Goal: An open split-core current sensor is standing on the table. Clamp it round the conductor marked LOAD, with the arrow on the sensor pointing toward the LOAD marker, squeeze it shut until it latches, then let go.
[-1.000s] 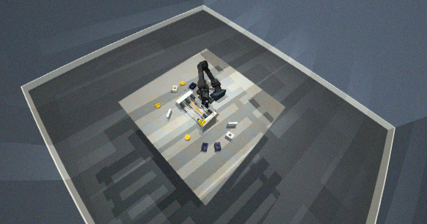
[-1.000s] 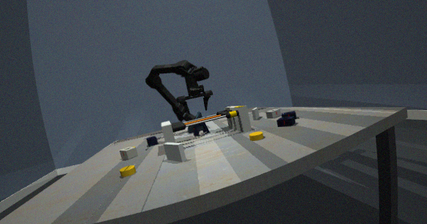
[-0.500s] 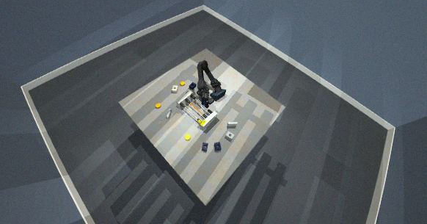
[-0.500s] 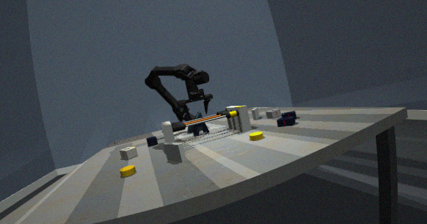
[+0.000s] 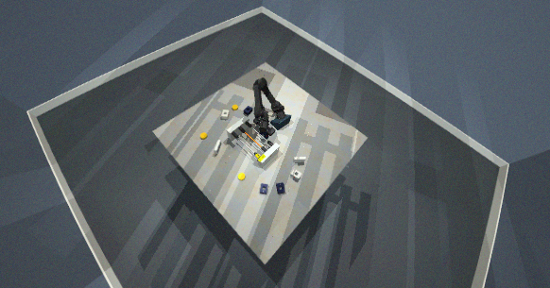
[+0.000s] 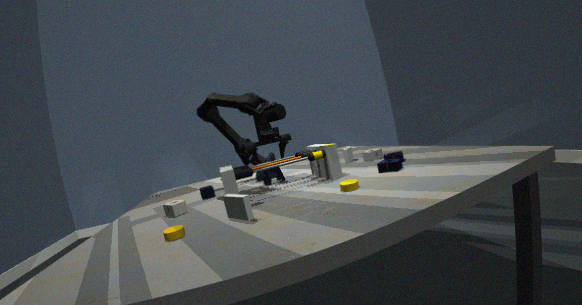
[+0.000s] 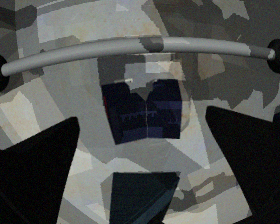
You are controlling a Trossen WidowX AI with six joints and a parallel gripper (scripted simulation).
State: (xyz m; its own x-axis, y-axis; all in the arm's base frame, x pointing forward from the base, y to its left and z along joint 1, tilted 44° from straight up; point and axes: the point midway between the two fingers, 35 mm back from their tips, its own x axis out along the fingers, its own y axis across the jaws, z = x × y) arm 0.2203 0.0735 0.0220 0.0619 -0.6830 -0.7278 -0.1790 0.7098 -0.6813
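Observation:
The open current sensor (image 7: 163, 117), dark blue with a notch between its two halves, stands on the table below my gripper. My gripper (image 7: 143, 117) is open, its fingertips showing on either side of the sensor with gaps between. Nothing is held. The yellow LOAD marker (image 5: 261, 158) is on the white end post of the conductor rack (image 5: 270, 152) (image 6: 332, 162). A yellow sleeve (image 6: 317, 155) marks the LOAD conductor's end, on the rack side away from the arm. The sensor's arrow cannot be made out; the arm hides the sensor in the top view.
A grey conductor (image 7: 91, 49) crosses beyond the sensor in the wrist view. An orange conductor (image 5: 252, 139) runs mid-rack. A dark teal block (image 7: 136, 197) (image 5: 282, 122) is close to the sensor. Yellow discs (image 5: 241, 177) (image 6: 174, 233), white blocks (image 5: 300, 160) and blue blocks (image 5: 264, 188) lie around.

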